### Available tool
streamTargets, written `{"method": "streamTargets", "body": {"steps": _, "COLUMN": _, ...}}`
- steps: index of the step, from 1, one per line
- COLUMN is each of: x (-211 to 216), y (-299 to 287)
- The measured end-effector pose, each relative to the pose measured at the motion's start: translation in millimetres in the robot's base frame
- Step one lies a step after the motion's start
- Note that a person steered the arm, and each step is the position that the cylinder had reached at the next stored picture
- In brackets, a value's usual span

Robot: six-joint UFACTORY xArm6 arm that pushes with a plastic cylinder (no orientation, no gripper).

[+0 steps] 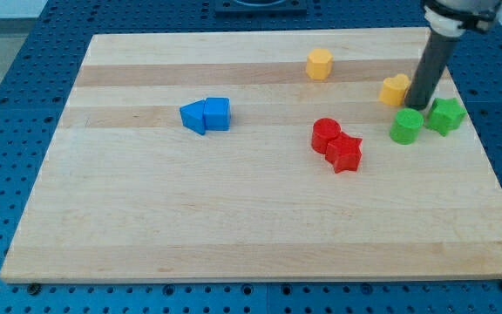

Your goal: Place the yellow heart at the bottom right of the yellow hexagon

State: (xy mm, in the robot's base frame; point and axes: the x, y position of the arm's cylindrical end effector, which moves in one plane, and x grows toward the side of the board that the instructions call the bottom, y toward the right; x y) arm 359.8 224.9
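The yellow hexagon sits near the view's top, right of centre. The yellow heart lies to its lower right, about ninety pixels away. My tip is the lower end of the dark rod, touching or almost touching the heart's right side. It stands just above the green round block and left of the green star.
A red round block and a red star touch each other below the hexagon. Two blue blocks sit together at the view's left of centre. The wooden board's right edge is close to the green star.
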Motion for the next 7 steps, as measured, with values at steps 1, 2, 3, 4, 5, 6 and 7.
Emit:
{"method": "streamTargets", "body": {"steps": 1, "x": -6, "y": -7}}
{"method": "streamTargets", "body": {"steps": 2, "x": -17, "y": -15}}
{"method": "streamTargets", "body": {"steps": 3, "x": -18, "y": -39}}
{"method": "streamTargets", "body": {"steps": 4, "x": -18, "y": -62}}
{"method": "streamTargets", "body": {"steps": 5, "x": -18, "y": -71}}
{"method": "streamTargets", "body": {"steps": 6, "x": -18, "y": -71}}
{"method": "streamTargets", "body": {"steps": 7, "x": -32, "y": -70}}
